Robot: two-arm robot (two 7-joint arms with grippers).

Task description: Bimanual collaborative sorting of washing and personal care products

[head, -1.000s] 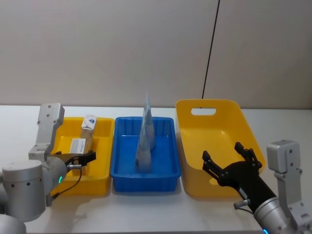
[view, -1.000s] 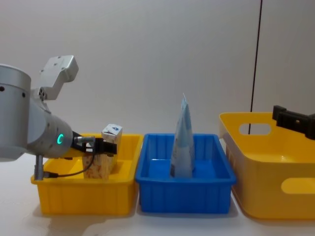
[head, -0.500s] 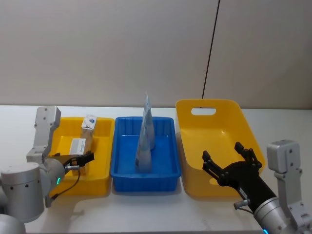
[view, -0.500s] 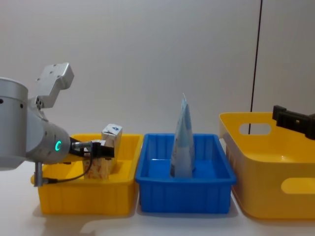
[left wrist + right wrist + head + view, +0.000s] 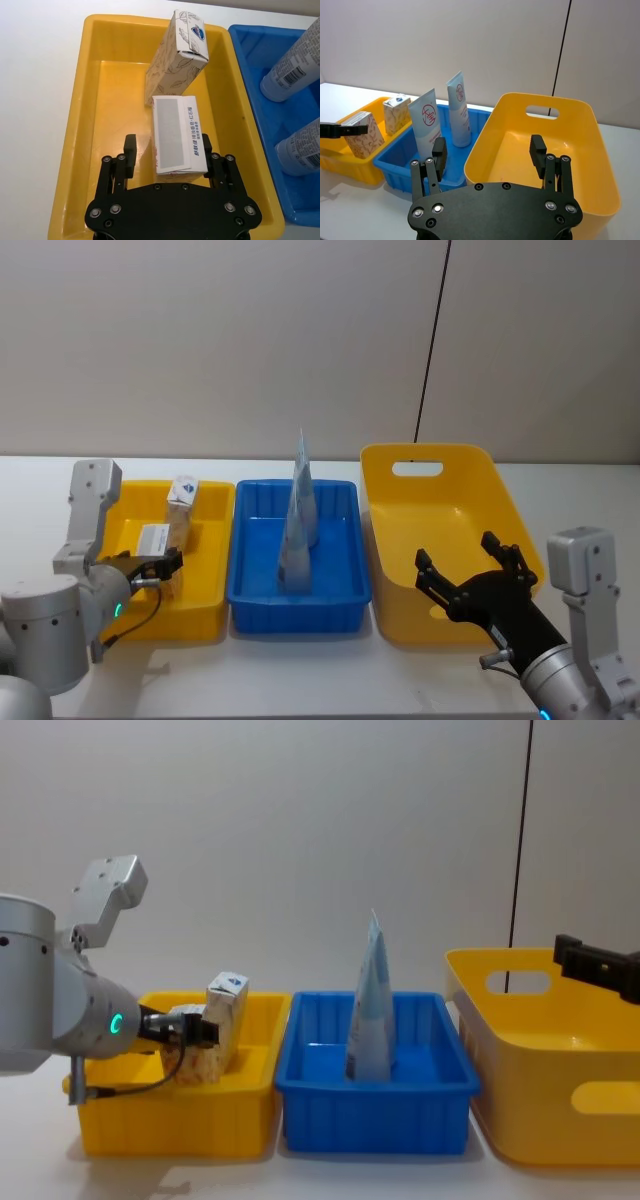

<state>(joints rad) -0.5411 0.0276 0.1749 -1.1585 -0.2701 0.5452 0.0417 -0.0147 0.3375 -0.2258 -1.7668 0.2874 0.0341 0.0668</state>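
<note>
Two white boxes printed with leaves are in the small yellow tray (image 5: 130, 623): one lies flat (image 5: 177, 135), the other (image 5: 175, 55) stands tilted behind it. My left gripper (image 5: 170, 152) is closing on the flat box (image 5: 155, 537), one finger on each side. In the blue tray (image 5: 300, 612) stand two pale blue-white squeeze tubes (image 5: 427, 125) (image 5: 457, 107), flat ends up. My right gripper (image 5: 475, 575) hovers open and empty over the front of the large yellow bin (image 5: 425, 450).
The three containers stand side by side on the white table (image 5: 40, 490), small yellow tray left, blue tray middle, large handled bin (image 5: 545, 97) right. A black cable (image 5: 430, 350) runs down the wall behind the bin.
My left gripper has begun to close on the flat box, which stays lying in the yellow tray. The right arm has not moved.
</note>
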